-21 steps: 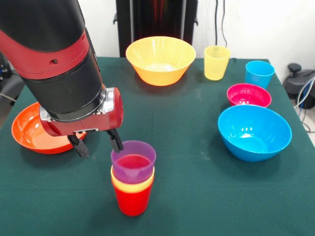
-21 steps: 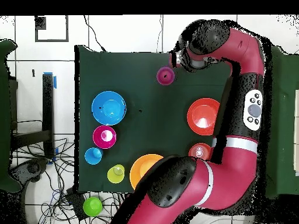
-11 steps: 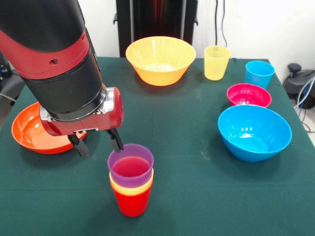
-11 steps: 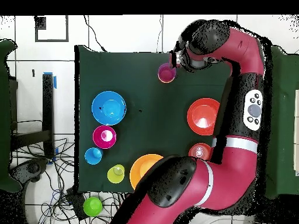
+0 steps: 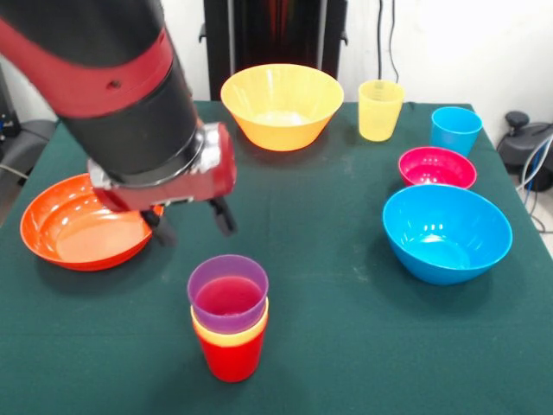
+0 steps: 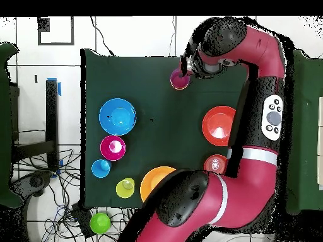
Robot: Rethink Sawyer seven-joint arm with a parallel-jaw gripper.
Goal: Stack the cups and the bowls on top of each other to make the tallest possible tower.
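Your gripper (image 5: 190, 226) hangs open and empty, fingers spread wide, above and just behind the tower (image 5: 229, 324) — not touching it. The tower sits at the near middle of the green table (image 5: 346, 346): a red cup (image 5: 231, 358) as base, a yellow-orange cup (image 5: 229, 333) nested in it with only its rim band showing, and a purple cup (image 5: 227, 294) on top. It stands upright. To its left you have the wide shallow orange bowl (image 5: 78, 223), partly behind the arm (image 5: 121, 95), well apart from the tower. At the far edge sits the large yellow-orange bowl (image 5: 282, 105), with the pale yellow cup (image 5: 380, 110) just beside it. Down the right side: the blue cup (image 5: 455, 130), then the small magenta-pink bowl (image 5: 436, 168) near it, then the large blue bowl (image 5: 447, 232) — close together, whether touching you can't tell. From overhead, a small orange bowl (image 6: 216, 164) shows beside the arm, near the wide orange one. A green cup (image 6: 99, 222) sits off the table among cables.
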